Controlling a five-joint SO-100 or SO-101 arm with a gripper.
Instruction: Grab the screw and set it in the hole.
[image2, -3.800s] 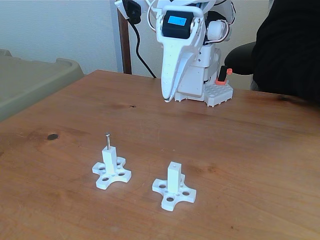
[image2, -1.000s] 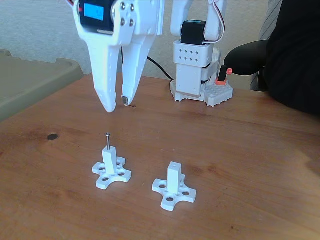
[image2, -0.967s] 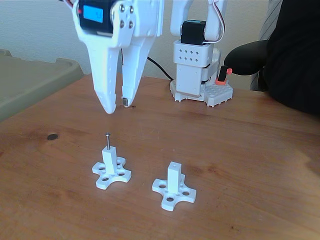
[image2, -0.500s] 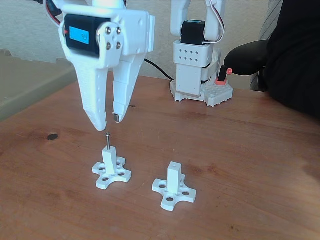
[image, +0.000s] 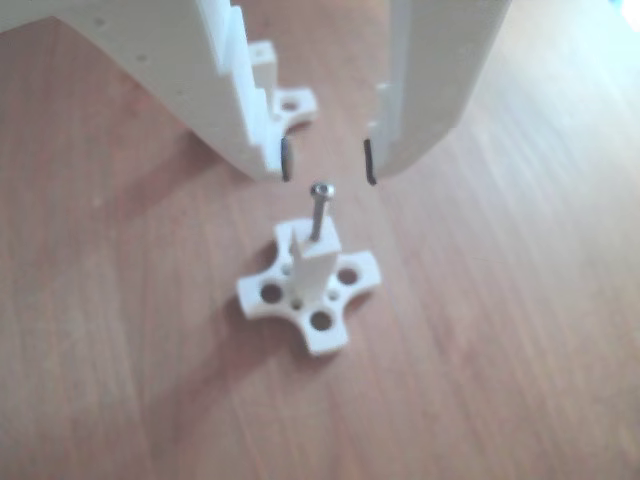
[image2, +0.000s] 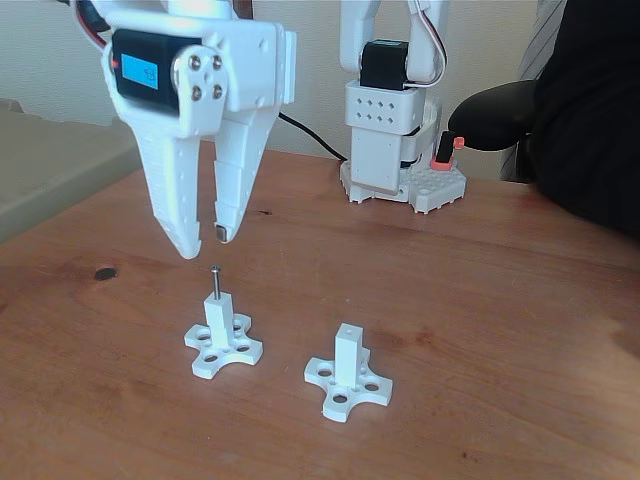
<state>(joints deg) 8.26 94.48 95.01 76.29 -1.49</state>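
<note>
Wood grain, reddish-brown and a little glossy, covered the table (image2: 480, 300) in both views. We saw the gripper (image2: 205, 243) hanging over it, two long tapering fingers of matt white plastic with dark pads at the tips, parted by a clear gap and holding nothing. In the other view the gripper (image: 328, 170) sat just above the screw (image: 319, 207), a finger on either side of the rounded head, neither one touching it.

The screw (image2: 214, 281) was thin grey metal and stood upright in the top of a white square post (image2: 218, 318). That post rose from a cross-shaped base with round holes in its arms, nearer the table's left edge in the fixed view. A second, matching piece (image2: 348, 372) sat to its right, towards the front edge, and we made out the hole (image2: 347, 328) as a tiny dark dot in its flat top. At the back edge stood the arm's blocky white base (image2: 392, 150).
</note>
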